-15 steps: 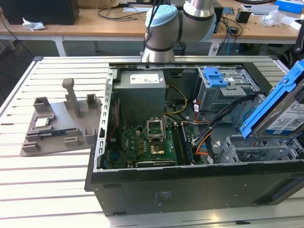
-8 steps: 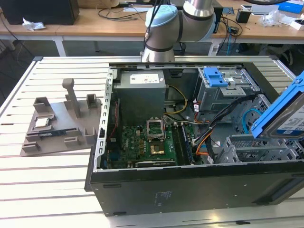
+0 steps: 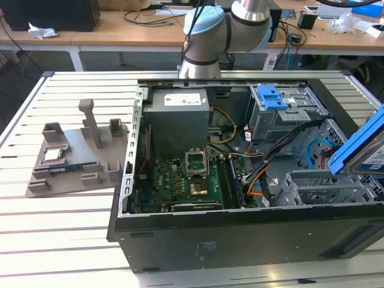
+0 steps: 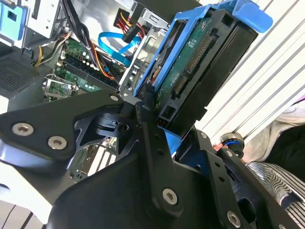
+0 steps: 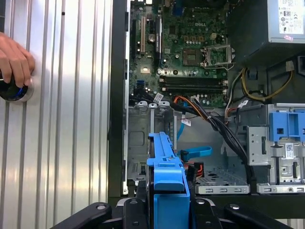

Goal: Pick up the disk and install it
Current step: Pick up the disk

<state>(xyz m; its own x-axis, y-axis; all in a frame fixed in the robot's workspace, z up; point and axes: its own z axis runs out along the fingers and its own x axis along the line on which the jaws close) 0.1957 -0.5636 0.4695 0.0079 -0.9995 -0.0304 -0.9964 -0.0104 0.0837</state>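
Smooth blue plastic frames the disk (image 4: pixel 190 59); ribbed metal table (image 3: pixel 60 231).

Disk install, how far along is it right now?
Done: the disk is picked up, clamped in the jaws. In hand: it hangs tilted at the open computer case, near the metal drive cage. Left: it is not yet seated; the cage looks empty.

The hand (image 4: pixel 171 125) is clamped on the disk (image 4: pixel 190 62), black fingers (image 4: pixel 152 155) pressing both its sides
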